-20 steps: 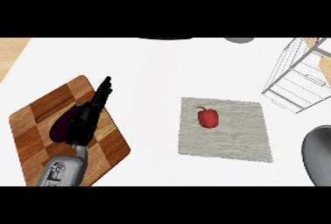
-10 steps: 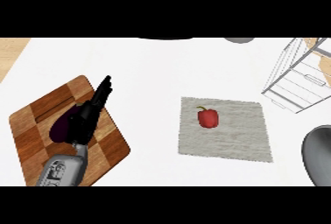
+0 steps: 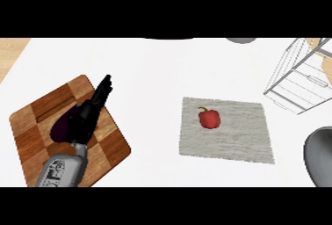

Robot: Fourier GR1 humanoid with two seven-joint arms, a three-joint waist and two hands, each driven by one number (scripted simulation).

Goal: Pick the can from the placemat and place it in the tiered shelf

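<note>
The thing on your placemat [image 3: 228,143] looks like a red pepper [image 3: 209,118], not a can, with the tiered shelf [image 3: 299,83] far right. Nothing has moved: your left hand [image 3: 88,115] stays straight-fingered and empty over the cutting board [image 3: 32,132] at left, so picking hasn't started.

white counter [image 3: 156,70], tan wood [image 3: 12,52] beyond left edge

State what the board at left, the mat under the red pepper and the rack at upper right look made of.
Board: wood, by its brown grained checker blocks. Mat: likely woven cloth, matte grey, mottled, with ragged edges. Rack: probably thin metal wire, pale, see-through frame.
</note>
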